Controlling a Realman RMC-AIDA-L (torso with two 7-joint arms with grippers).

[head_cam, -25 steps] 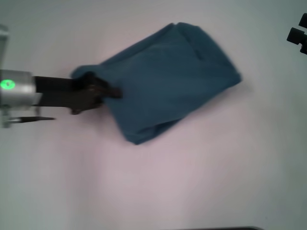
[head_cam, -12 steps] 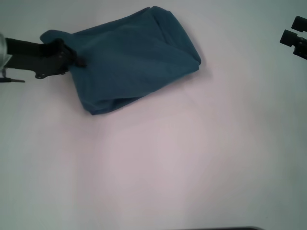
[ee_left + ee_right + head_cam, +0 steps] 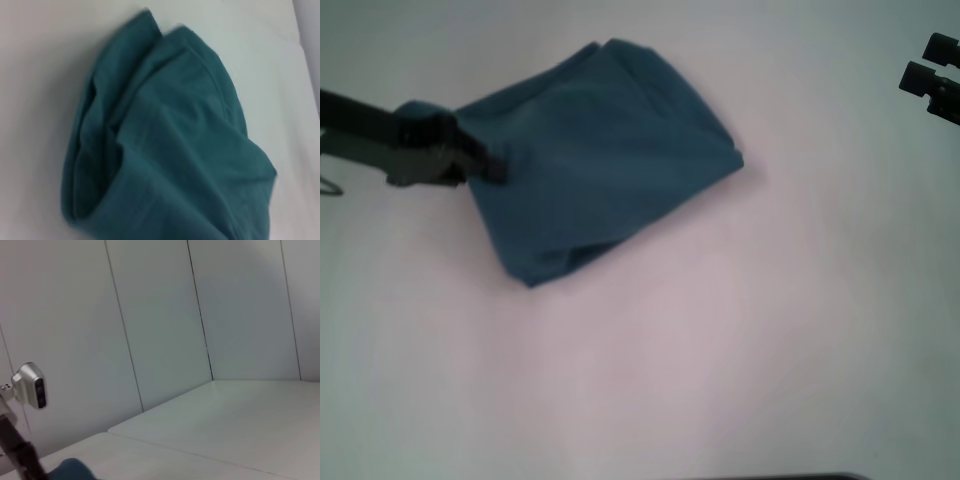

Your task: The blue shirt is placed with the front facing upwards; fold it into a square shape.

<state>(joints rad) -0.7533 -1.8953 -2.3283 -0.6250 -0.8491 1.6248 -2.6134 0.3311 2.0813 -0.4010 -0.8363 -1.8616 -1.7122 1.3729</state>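
White tabletop (image 3: 720, 350) fills the head view, and the blue shirt (image 3: 605, 160) lies on it as a folded bundle, already roughly four-sided but skewed, with plain teal outside. Your left gripper (image 3: 485, 165) is at the left edge of the shirt, its claw closed on the cloth there. The right gripper (image 3: 930, 80) waits well apart from the shirt, on the far right; whether it is open I cannot tell. To finish well, I think you should pull the pinched edge gently outward and low, so the layers stay stacked, then release only when the edges look straight.
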